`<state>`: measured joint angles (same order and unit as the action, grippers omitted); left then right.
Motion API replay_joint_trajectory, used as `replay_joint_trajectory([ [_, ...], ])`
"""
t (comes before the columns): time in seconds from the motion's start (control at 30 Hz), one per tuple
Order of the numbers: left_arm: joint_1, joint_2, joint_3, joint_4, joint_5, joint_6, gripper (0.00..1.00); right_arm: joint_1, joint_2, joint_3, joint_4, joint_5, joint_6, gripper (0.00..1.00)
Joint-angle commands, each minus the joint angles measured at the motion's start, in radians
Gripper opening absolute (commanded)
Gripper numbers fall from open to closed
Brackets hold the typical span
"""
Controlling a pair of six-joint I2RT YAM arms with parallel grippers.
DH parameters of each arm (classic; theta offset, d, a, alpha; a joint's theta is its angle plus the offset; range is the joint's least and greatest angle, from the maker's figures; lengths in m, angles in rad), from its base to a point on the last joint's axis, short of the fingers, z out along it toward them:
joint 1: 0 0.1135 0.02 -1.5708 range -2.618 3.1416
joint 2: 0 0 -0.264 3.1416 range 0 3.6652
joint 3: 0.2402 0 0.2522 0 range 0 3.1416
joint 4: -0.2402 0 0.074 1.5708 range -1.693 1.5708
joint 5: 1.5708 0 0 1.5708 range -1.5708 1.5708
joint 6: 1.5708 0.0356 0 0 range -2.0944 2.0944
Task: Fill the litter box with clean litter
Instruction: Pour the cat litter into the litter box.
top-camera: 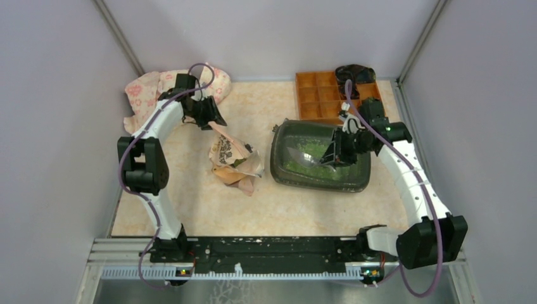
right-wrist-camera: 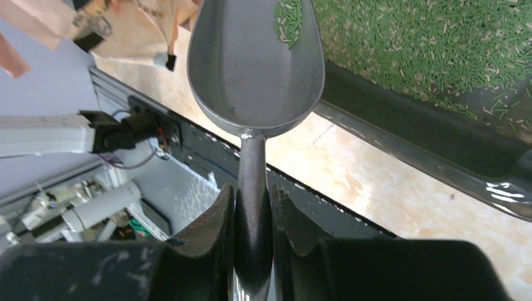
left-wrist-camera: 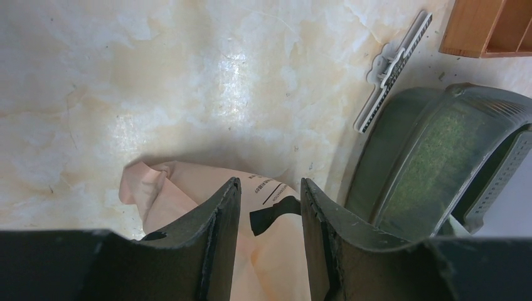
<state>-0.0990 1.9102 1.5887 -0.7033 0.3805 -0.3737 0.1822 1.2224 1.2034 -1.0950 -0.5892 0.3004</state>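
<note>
The dark litter box [top-camera: 278, 174] lies right of centre, with green clean litter [top-camera: 296, 164] spread over its floor. My right gripper [top-camera: 334, 154] hangs over the box, shut on the handle of a grey metal scoop [top-camera: 304, 155]. In the right wrist view the scoop [right-wrist-camera: 251, 69] is nearly empty, with a few granules near its tip, and the litter [right-wrist-camera: 433, 44] lies beyond the box rim [right-wrist-camera: 408, 141]. My left gripper [top-camera: 209, 117] stands open just over the top of the peach paper bag [top-camera: 233, 158]. The bag's paper [left-wrist-camera: 276, 251] shows through the gap between the jaws.
An orange compartmented organiser [top-camera: 323, 95] stands behind the litter box, with a black object [top-camera: 354, 75] at its far right. A pink flowered cloth [top-camera: 149, 88] lies at the back left. A white toothed plastic strip [left-wrist-camera: 392, 69] rests on the table beside the box.
</note>
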Motion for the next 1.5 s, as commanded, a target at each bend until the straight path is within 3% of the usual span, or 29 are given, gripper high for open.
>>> replay_joint_trajectory([
  [0.0, 0.007, 0.012, 0.027, 0.022, 0.026, -0.008, 0.46, -0.055, -0.024, -0.032, 0.114, -0.120, 0.056, 0.00],
  [0.17, 0.008, 0.009, 0.024, 0.026, 0.039, -0.011, 0.46, -0.098, -0.029, -0.126, 0.185, -0.156, 0.088, 0.00],
  [0.53, 0.019, 0.003, 0.027, 0.028, 0.052, -0.008, 0.46, -0.128, -0.052, -0.143, 0.275, -0.289, 0.183, 0.00],
  [0.97, 0.027, -0.005, 0.033, 0.021, 0.054, -0.007, 0.46, -0.150, -0.114, -0.184, 0.319, -0.297, 0.251, 0.00],
  [1.07, 0.027, -0.002, 0.033, 0.019, 0.058, -0.010, 0.46, -0.150, -0.084, -0.138, 0.197, -0.182, 0.129, 0.00],
  [1.27, 0.027, 0.002, 0.030, 0.020, 0.051, -0.009, 0.46, -0.110, -0.107, 0.007, 0.111, -0.031, 0.041, 0.00],
  [1.47, 0.027, 0.008, 0.042, 0.003, 0.022, 0.002, 0.46, 0.065, -0.099, 0.213, -0.046, 0.154, -0.044, 0.00],
])
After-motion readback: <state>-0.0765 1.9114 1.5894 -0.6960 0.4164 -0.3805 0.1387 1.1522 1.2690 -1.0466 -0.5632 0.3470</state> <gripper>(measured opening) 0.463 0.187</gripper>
